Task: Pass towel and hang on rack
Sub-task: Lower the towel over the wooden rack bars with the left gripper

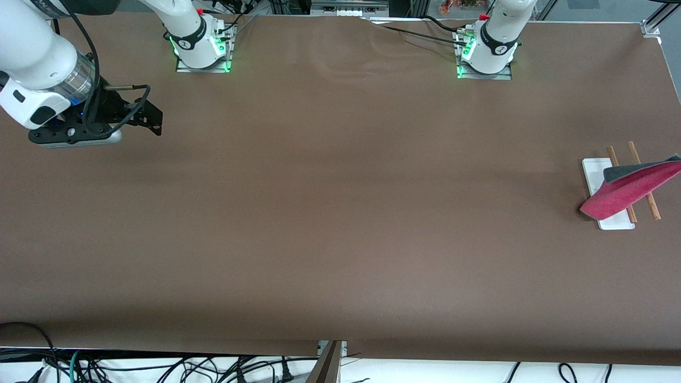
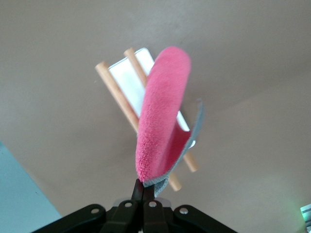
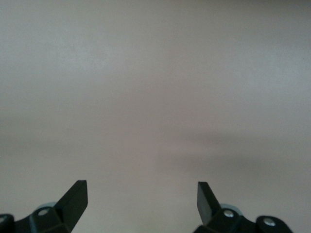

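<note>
We find the left hand (image 2: 144, 194) clenched on the towel's (image 2: 163, 116) corner over the rack (image 2: 124, 99); soft, limp, light. Right hand (image 3: 142, 199) released, waiting at nine o'clock of the bench (image 1: 340, 213).

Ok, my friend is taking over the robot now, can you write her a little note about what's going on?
Left gripper: shut on a corner of the towel, holding it in the air over the rack at the left arm's end of the table.
Right gripper: open, holding nothing, waiting over bare table at the right arm's end.
Done: the towel is in the left gripper, so the pass looks finished.
Left: the towel hangs folded above the rods and is not draped on them yet. Probably lower it across both rods, then let go.
</note>
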### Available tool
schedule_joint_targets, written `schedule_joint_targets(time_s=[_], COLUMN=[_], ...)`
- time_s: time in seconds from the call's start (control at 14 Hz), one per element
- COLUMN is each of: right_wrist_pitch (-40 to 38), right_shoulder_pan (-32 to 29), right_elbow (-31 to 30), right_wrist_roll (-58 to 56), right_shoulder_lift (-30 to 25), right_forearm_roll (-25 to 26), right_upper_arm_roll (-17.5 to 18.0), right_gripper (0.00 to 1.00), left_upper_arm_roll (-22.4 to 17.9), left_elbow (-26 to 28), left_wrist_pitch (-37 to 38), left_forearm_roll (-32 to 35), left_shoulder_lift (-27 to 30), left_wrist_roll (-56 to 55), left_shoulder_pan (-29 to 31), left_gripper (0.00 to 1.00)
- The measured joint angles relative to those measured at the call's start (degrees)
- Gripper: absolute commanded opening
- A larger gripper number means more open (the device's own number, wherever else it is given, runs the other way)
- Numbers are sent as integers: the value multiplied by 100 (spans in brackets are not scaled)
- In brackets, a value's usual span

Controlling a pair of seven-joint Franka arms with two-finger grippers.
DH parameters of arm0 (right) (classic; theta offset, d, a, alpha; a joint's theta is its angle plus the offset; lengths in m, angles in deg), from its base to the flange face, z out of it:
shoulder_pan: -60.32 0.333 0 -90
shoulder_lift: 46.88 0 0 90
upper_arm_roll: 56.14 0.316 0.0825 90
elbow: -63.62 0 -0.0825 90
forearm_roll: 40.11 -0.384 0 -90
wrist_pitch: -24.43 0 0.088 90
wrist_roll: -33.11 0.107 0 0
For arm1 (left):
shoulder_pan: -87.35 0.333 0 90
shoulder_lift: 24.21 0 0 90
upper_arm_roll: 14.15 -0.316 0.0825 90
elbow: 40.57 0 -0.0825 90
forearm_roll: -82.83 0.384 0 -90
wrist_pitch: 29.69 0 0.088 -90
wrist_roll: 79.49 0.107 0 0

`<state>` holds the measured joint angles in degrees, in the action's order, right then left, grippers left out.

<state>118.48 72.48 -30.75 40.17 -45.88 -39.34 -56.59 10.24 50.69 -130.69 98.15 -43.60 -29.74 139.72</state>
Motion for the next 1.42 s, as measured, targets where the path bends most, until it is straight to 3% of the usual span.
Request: schedule_joint_targets(time_s=[0.28,0.93,1.0,1.07,1.14,1.42], right_wrist_pitch=[47,42,40,38,34,21], right_shoulder_pan=[-59,-70,-70,-70,-70,-70], right_elbow=[5,183,200,231,256,301], right_wrist_roll=[-1,-5,-5,-5,-5,-5], right_shoulder_lift=[4,25,29,33,35,97], right_forearm_roll=[-98,-167,-167,-168,-168,-169], right_upper_arm_roll=[-145,-191,-190,-190,-190,-192], right_gripper=[100,100,100,100,100,100], left_upper_arm_roll=[-140,-422,-423,-425,-426,-423], left_elbow=[-139,-181,-182,-185,-188,-260], left_wrist_pitch=[-507,-1642,-1734,-1779,-1795,-1944], left_forearm_roll=[1,2,2,2,2,2], left_shoulder_lift=[-379,-1322,-1412,-1486,-1552,-1853], left_wrist_roll=[465,836,842,845,846,848], left_shoulder_pan=[433,684,709,720,723,721], left_gripper=[0,0,7,59,100,100])
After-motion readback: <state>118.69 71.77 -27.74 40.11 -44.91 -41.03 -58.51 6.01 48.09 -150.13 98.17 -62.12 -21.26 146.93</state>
